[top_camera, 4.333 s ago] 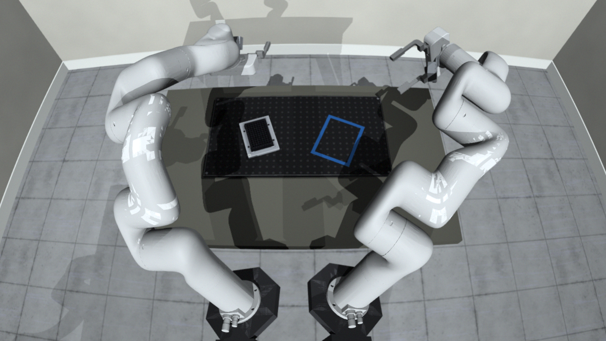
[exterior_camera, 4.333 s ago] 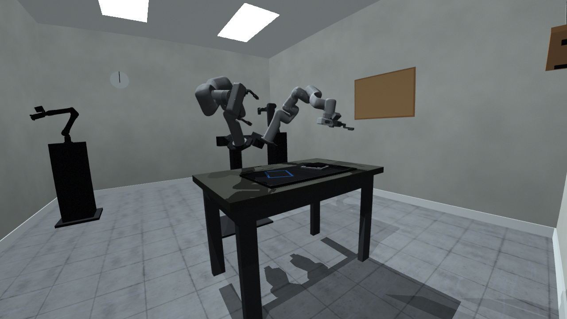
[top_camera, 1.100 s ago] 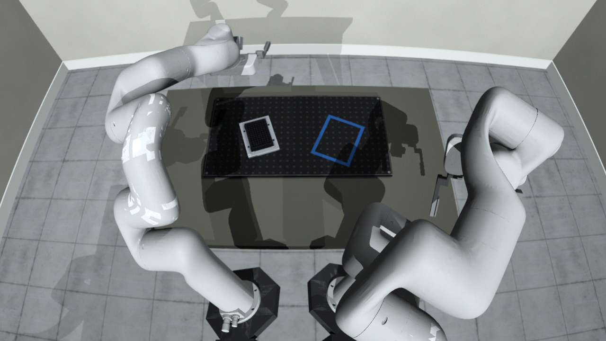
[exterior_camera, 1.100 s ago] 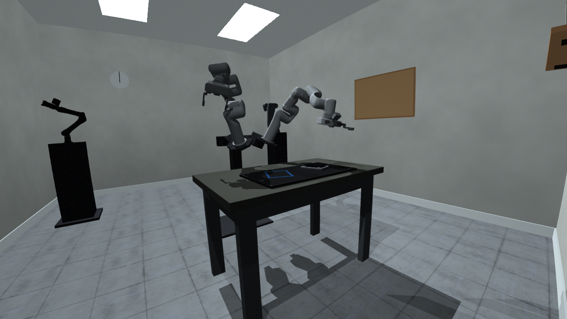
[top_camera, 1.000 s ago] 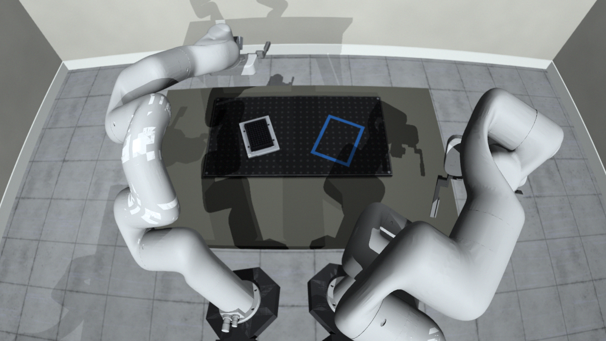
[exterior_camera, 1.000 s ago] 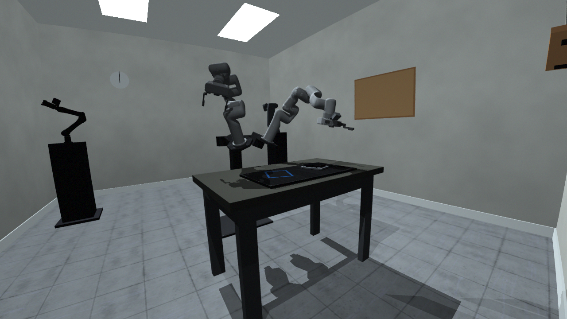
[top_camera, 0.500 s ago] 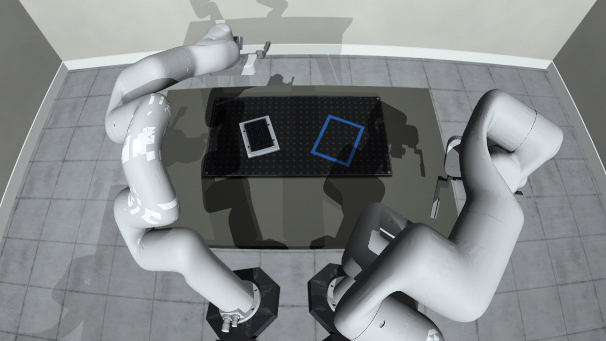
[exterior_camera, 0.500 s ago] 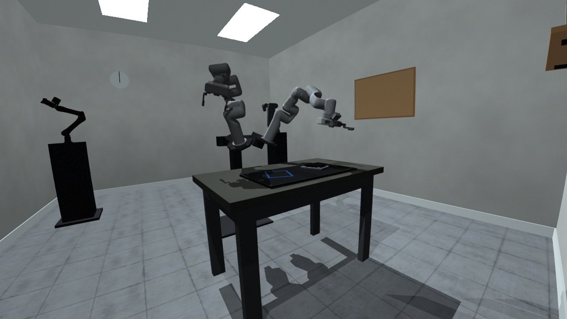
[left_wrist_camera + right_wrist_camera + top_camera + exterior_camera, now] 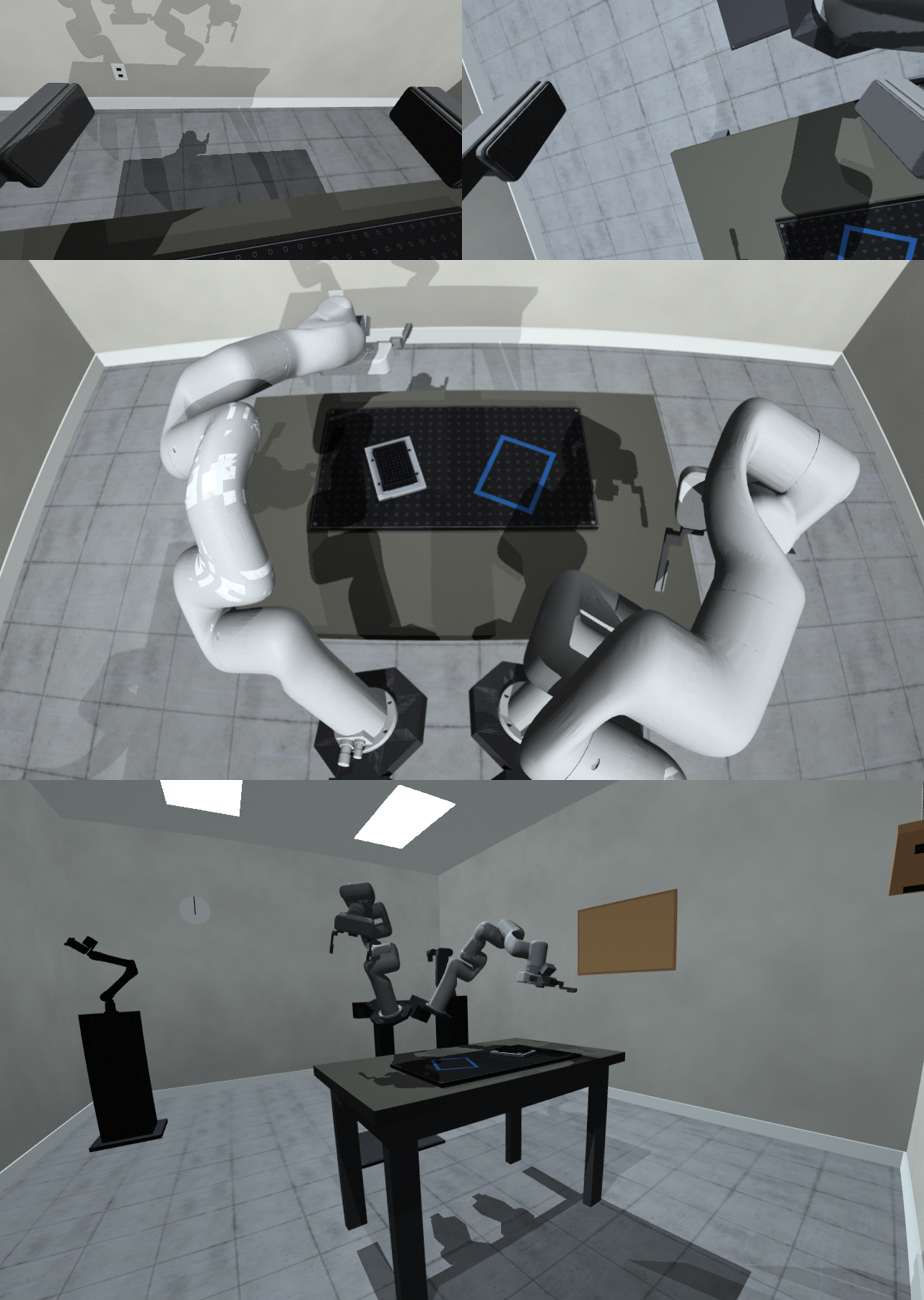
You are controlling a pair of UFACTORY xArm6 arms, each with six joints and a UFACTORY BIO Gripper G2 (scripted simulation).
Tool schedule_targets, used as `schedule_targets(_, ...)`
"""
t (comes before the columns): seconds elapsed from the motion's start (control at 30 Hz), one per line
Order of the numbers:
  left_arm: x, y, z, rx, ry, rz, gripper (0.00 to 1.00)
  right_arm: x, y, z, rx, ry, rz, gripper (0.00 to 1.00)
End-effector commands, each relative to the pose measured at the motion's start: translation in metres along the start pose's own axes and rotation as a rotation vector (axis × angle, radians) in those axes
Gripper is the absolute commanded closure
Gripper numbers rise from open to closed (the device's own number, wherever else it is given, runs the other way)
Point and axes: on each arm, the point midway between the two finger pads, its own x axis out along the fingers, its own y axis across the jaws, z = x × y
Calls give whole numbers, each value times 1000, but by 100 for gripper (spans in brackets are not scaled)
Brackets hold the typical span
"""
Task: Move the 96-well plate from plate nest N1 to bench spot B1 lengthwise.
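Top view: the 96-well plate (image 9: 393,465) (image 9: 515,1048) is lying in the nest (image 9: 402,493) (image 9: 499,1053), its long axis following the nest's long sides. Your left pincer (image 9: 386,331) (image 9: 560,979) (image 9: 231,133), spread wide and empty, is hanging beyond the nest's far short end, nearer than your wide, empty right pincer (image 9: 726,570) (image 9: 351,947) (image 9: 704,130).

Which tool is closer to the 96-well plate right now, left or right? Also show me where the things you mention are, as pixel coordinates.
Left. The left tool (image 9: 388,329) (image 9: 560,980) (image 9: 242,135) is raised beyond the table's far edge, on the side of the 96-well plate (image 9: 394,465) (image 9: 513,1047); the right tool (image 9: 725,570) (image 9: 350,954) (image 9: 702,130) is up past the opposite end.
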Motion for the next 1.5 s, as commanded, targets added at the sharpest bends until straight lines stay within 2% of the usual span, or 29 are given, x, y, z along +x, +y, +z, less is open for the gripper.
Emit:
schedule_targets(0.0, 1, 0, 3, 0, -5, 0, 0, -2, -1, -2, -26, 16, 5, 0)
schedule_targets(0.2, 1, 0, 3, 0, -5, 0, 0, -6, -7, -8, -99, 53, 20, 0)
schedule_targets(0.27, 1, 0, 3, 0, -5, 0, 0, -6, -7, -8, -99, 53, 20, 0)
schedule_targets(0.5, 1, 0, 3, 0, -5, 0, 0, -13, -16, -16, -218, 115, 45, 0)
schedule_targets(0.77, 1, 0, 3, 0, -5, 0, 0, -23, -32, -26, -393, 205, 82, 0)
schedule_targets(0.83, 1, 0, 3, 0, -5, 0, 0, -23, -32, -26, -393, 205, 82, 0)
schedule_targets(1.33, 1, 0, 3, 0, -5, 0, 0, -44, -71, -33, -775, 402, 161, 0)
schedule_targets(1.4, 1, 0, 3, 0, -5, 0, 0, -44, -71, -33, -775, 402, 161, 0)
schedule_targets(1.47, 1, 0, 3, 0, -5, 0, 0, -47, -76, -33, -825, 428, 172, 0)
